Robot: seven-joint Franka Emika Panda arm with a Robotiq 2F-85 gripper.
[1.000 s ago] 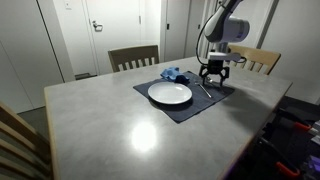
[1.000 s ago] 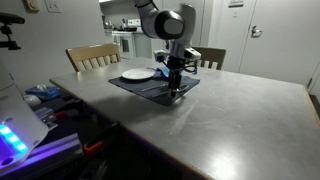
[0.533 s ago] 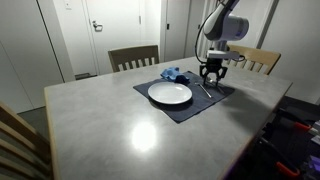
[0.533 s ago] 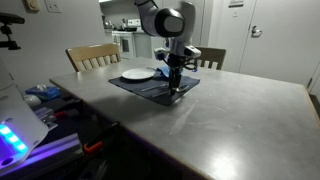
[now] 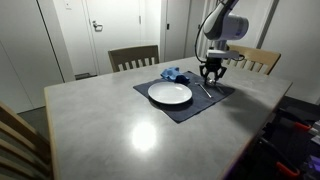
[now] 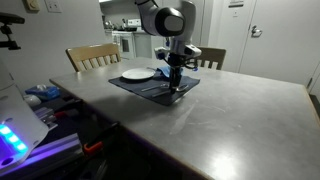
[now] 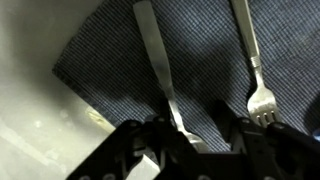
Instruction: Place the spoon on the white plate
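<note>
The white plate (image 5: 170,93) (image 6: 137,73) lies on a dark placemat (image 5: 195,104) (image 6: 150,88). Beside it on the mat lies the spoon (image 7: 150,50), handle pointing away in the wrist view. A fork (image 7: 252,60) lies parallel to the spoon. My gripper (image 5: 211,77) (image 6: 176,83) (image 7: 195,137) is lowered over the mat next to the plate. Its fingers straddle the spoon's bowl. A gap still shows between spoon and one finger, so the jaws stand partly closed but open.
A crumpled blue cloth (image 5: 172,73) sits at the mat's far corner. Wooden chairs (image 5: 133,57) (image 5: 258,60) stand behind the grey table (image 5: 110,115). Cluttered equipment (image 6: 45,100) sits near the table's edge in an exterior view.
The jaws have narrowed around the spoon's bowl. The arm has stayed over the same spot on the mat.
</note>
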